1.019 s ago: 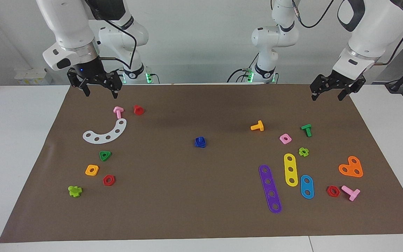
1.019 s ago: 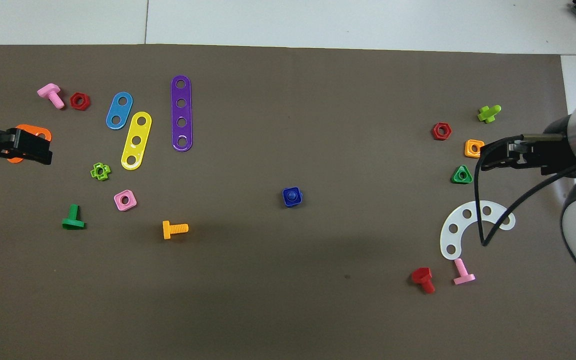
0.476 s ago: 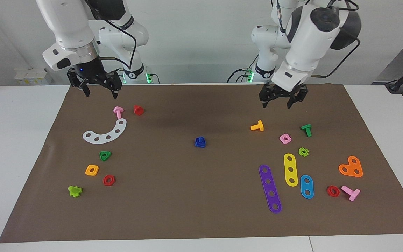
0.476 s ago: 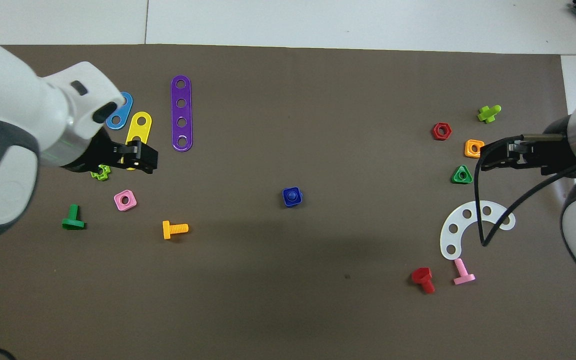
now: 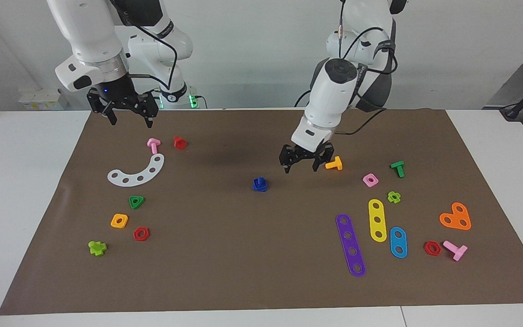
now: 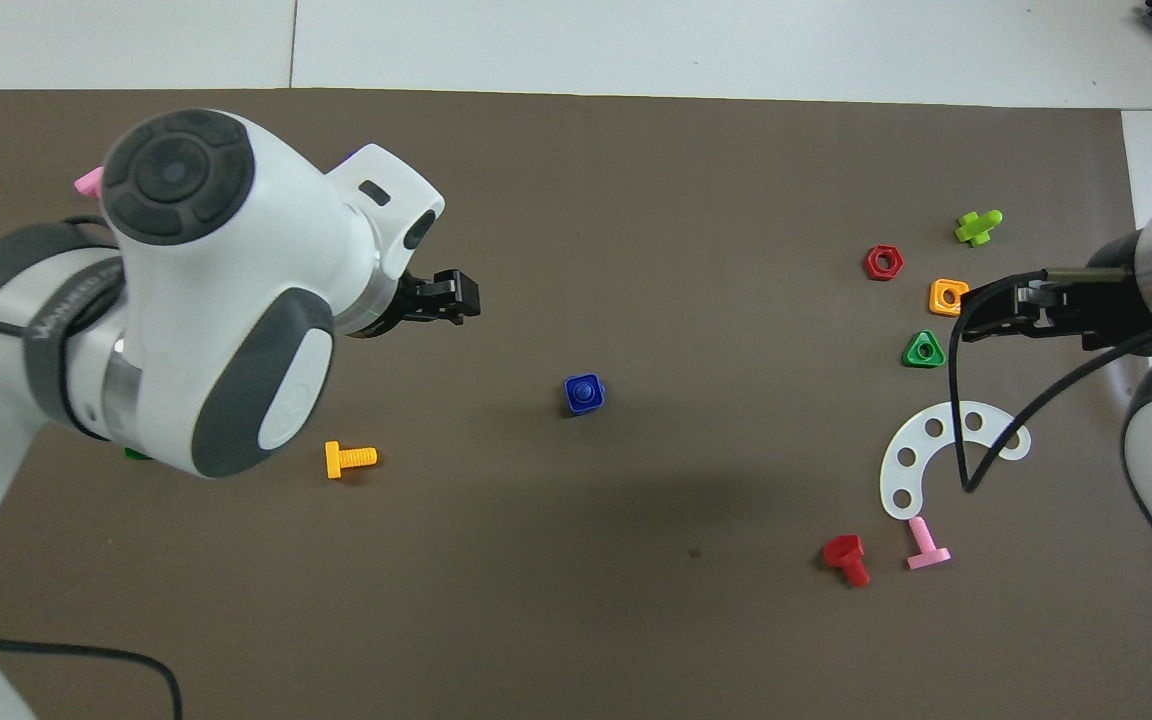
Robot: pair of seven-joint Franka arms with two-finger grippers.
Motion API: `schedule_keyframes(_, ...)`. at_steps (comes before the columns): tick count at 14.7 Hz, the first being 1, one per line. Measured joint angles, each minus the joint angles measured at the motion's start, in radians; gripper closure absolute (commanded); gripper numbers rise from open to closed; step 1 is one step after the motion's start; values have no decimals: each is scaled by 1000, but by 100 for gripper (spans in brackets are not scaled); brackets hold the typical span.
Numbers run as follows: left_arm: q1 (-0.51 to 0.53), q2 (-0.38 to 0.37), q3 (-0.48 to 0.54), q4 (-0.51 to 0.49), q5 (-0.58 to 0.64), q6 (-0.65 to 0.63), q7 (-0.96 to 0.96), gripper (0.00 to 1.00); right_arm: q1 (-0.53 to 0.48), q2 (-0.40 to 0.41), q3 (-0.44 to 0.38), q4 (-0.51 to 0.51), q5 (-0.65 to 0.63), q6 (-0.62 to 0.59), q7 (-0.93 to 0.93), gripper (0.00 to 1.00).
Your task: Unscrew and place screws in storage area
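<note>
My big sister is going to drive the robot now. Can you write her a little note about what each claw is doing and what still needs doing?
Left claw: open, holding nothing, up over the brown mat between the dark-blue screw and the orange bolt.
Right claw: open, holding nothing, waiting over the right part of the mat, at the right arm's end.
The dark-blue screw sits mid-mat, still in its blue square nut.
Done: nothing unscrewed.
Left to do: grip the blue piece, unscrew it, set the screw down on the mat.

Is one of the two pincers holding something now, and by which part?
Nothing is held. The left pincer hangs open over the mat beside the blue bolt; the right pincer waits open, empty.
</note>
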Motion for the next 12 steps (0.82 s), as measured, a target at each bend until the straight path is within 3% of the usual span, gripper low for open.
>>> schedule_keyframes(7, -120, 175, 4, -3, 5, 162, -75, 16, 0, 0, 0, 0, 0, 0, 0, 0)
schedule_keyframes(12, -155, 209, 5, -16, 30, 177, -73, 25, -1, 0, 0, -1, 0, 0, 0, 0)
